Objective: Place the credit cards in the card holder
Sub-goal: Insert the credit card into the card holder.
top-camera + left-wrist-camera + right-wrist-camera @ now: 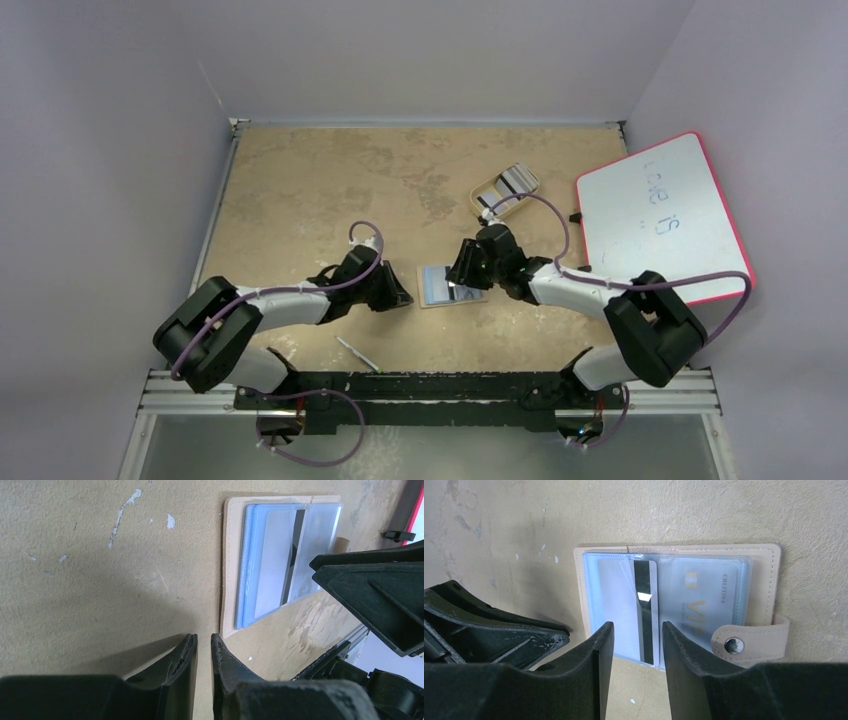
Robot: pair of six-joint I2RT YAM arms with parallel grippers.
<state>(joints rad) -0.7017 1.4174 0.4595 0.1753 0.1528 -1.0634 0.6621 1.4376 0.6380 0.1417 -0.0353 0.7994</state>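
The tan card holder (pixel 447 287) lies open on the table between my two grippers. In the right wrist view its holder rim (pixel 769 580) frames blue-grey pockets. A pale credit card (pixel 616 605) with a dark stripe lies on the left half, and another card (pixel 704 595) sits under the clear right pocket. The snap tab (pixel 749 642) points left. My right gripper (pixel 638 625) is open and empty, its tips just short of the striped card's near edge. My left gripper (pixel 204 637) is shut and empty, at the holder's corner (pixel 230 625). More cards (pixel 515 180) lie in the beige tray (pixel 484 192).
A pink-edged whiteboard (pixel 655 215) lies at the right edge of the table. A thin white stick (pixel 357 353) lies near the front edge by the left arm. Grey walls close in the table on the left, back and right.
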